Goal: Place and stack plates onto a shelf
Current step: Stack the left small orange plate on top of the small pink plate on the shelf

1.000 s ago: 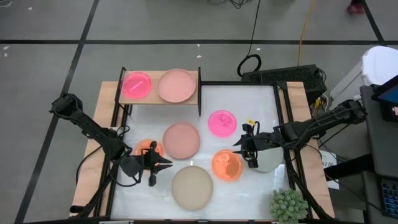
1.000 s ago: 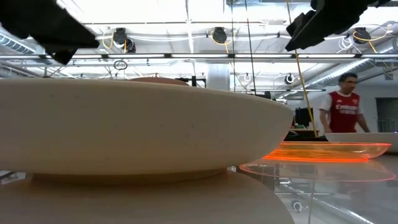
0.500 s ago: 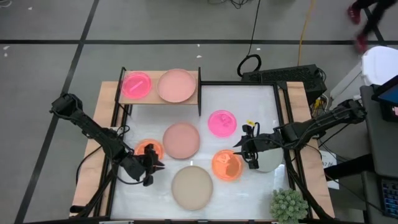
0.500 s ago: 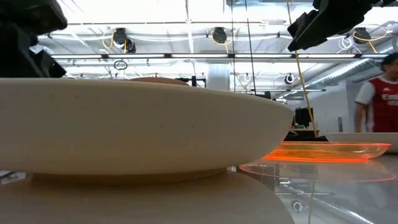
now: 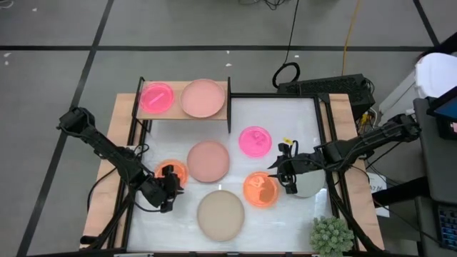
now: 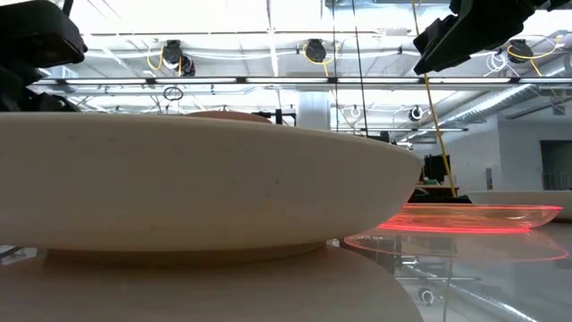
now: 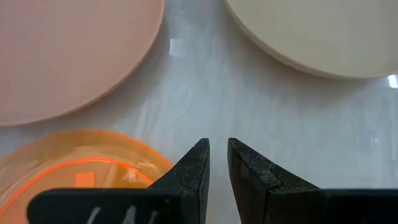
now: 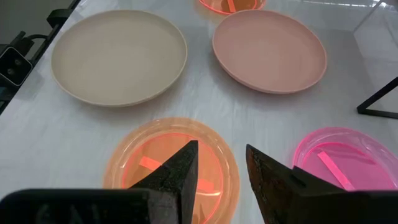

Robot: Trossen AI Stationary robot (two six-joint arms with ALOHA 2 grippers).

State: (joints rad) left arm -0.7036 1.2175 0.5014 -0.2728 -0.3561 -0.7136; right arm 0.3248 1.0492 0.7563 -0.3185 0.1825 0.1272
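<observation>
2 plates (image 5: 203, 98) are shelved; left gripper (image 5: 173, 187), jaws narrowed and empty, has been drawn back beside orange plate (image 5: 170, 171), ungrasped.

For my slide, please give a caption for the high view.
Two plates on the shelf, six on the table; left pincer beside an orange plate.

Bare table (image 5: 285, 114) lies open at the far right, beside the shelf (image 5: 223, 114). The near half is crowded with plates (image 5: 221, 215), leaving narrow gaps. A plant (image 5: 331, 235) blocks the near right corner.

Two plates (image 5: 181, 98) side by side on the shelf (image 5: 223, 114), six on the table (image 5: 293, 121).
</observation>
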